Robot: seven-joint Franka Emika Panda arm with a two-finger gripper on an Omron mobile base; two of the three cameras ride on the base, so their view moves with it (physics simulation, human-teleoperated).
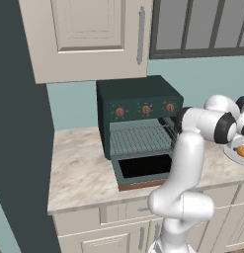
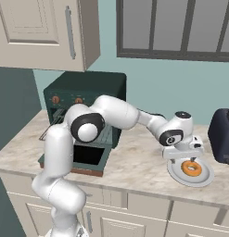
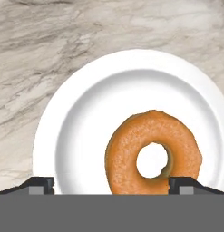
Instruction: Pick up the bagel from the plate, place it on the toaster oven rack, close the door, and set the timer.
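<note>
bagel (image 3: pixel 152 152), orange-brown ring, flat on plate (image 3: pixel 86 118)

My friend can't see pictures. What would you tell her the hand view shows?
An orange-brown bagel lies flat on a round white plate, which sits on a grey marbled counter. The robot's hand is open, with its dark fingertips at the bottom edge.

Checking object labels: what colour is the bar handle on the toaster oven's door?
Copper-orange, on the dark green door; the handle shows best in the left base view.
</note>
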